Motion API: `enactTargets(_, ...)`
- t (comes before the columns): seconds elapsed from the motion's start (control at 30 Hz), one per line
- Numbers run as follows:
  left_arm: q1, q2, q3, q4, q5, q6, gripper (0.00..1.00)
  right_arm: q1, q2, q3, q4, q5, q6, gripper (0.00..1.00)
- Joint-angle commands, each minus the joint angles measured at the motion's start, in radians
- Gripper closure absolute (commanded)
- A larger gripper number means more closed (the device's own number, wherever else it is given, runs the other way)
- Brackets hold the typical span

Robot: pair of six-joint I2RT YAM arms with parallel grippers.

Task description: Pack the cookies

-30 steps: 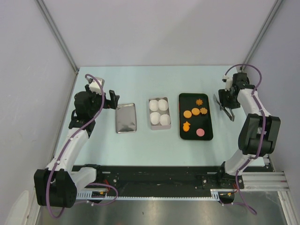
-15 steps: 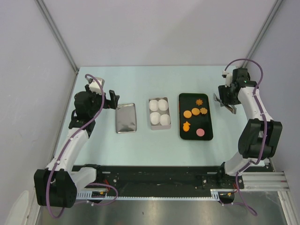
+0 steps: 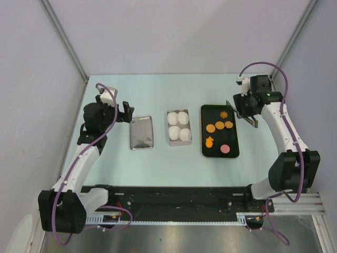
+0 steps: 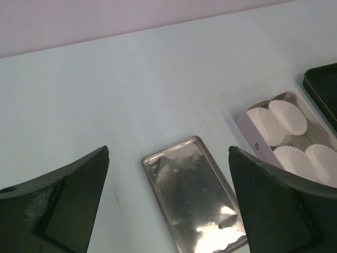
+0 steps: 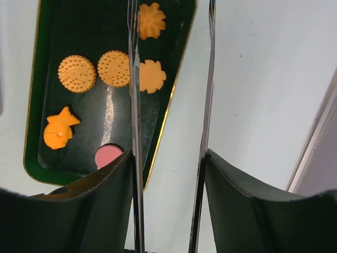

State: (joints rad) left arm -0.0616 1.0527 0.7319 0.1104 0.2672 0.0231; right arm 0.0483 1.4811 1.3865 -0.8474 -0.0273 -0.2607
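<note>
Several orange cookies (image 3: 219,125) and one pink cookie (image 3: 225,149) lie on a black tray (image 3: 233,138). The right wrist view shows the orange cookies (image 5: 114,68) and the pink one (image 5: 108,156) below the gripper. My right gripper (image 3: 246,108) hovers at the tray's far right edge, shut on metal tongs (image 3: 249,119). The two thin blades of the tongs (image 5: 132,105) run forward between its fingers (image 5: 237,200), the left blade over the tray, the right one over the table. My left gripper (image 3: 128,112) stands open above a silver lid (image 4: 195,195), holding nothing.
A white box (image 3: 170,138) with paper cups (image 3: 179,126) sits between the silver lid (image 3: 141,132) and the black tray. Grey walls close the table on the left, right and far sides. The arm bases stand along the near edge.
My right arm has swung left with the tongs, from beside the tray to its far right edge. The left arm has not moved.
</note>
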Motion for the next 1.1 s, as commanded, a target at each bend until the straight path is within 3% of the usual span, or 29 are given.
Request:
enactTargets(0.0, -0.001, -0.013, 0.006, 0.037, 0.006, 0.023, 0.0, 0.042, -0.01, 0.009, 0.013, 0.006, 0.02, 0.43)
enactTargets(0.63, -0.003, -0.003, -0.002, 0.029, -0.014, 0.041, 0.0, 0.24, -0.082, -0.145, 0.018, -0.007, -0.008, 0.44)
enactTargets(1.07, -0.003, 0.009, -0.002, 0.028, -0.022, 0.046, 0.0, 0.274, -0.093, -0.214, 0.019, -0.028, -0.018, 0.46)
